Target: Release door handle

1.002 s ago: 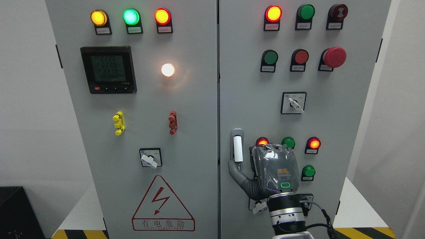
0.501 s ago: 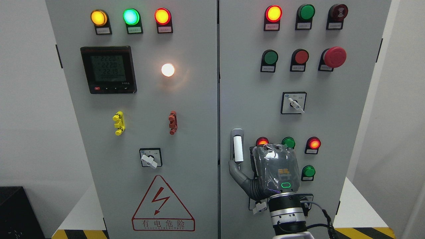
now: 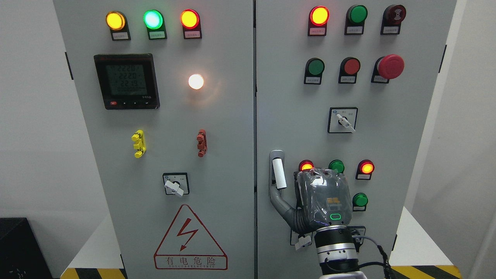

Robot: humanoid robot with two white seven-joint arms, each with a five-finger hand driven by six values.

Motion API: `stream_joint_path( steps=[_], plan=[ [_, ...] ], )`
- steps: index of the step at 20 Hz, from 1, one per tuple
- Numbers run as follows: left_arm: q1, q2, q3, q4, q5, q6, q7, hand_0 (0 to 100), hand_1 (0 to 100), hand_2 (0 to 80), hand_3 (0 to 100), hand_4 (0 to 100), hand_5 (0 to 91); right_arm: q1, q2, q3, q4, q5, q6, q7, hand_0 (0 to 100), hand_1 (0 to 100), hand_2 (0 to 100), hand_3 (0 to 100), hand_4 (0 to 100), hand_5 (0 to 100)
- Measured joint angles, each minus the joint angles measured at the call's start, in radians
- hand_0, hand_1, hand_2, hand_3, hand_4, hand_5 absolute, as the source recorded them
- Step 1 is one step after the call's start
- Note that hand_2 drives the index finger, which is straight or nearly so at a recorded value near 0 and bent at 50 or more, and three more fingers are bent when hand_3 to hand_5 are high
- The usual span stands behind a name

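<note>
My right hand (image 3: 323,201) is raised against the cabinet door (image 3: 294,116), back toward me, its thumb (image 3: 279,199) stretched up-left and touching the lower end of the white door handle (image 3: 279,173), which is slightly tilted; the remaining fingers are hidden, so I cannot tell its grip.

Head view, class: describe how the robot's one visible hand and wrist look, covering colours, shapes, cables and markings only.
The right hand has a dark grey body under a glossy clear wrap, a small green-lit oval and yellow marks on its back, and a grey ribbed thumb. The wrist is a silver and black ringed cylinder, with a dark cable looping beside it.
</note>
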Motion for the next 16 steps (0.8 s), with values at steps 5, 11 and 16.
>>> stream_joint_path(
  steps=[5, 11, 16],
  plan=[
    [0.0, 0.0, 0.0, 0.0, 0.0, 0.0, 0.0, 0, 0, 2.2, 10, 1, 0.0, 0.0, -0.001, 0.0, 0.0, 0.0, 0.0, 0.003, 42, 30, 94, 100, 97, 93],
    [0.0, 0.0, 0.0, 0.0, 0.0, 0.0, 0.0, 0, 0, 2.2, 10, 1, 0.0, 0.001, -0.002, 0.0, -0.001, 0.0, 0.0, 0.005, 44, 33, 94, 100, 97, 93],
    [0.0, 0.0, 0.0, 0.0, 0.0, 0.0, 0.0, 0, 0, 2.3, 10, 1, 0.0, 0.001, -0.004, 0.0, -0.002, 0.0, 0.0, 0.0, 45, 33, 94, 100, 97, 93]
  ],
)
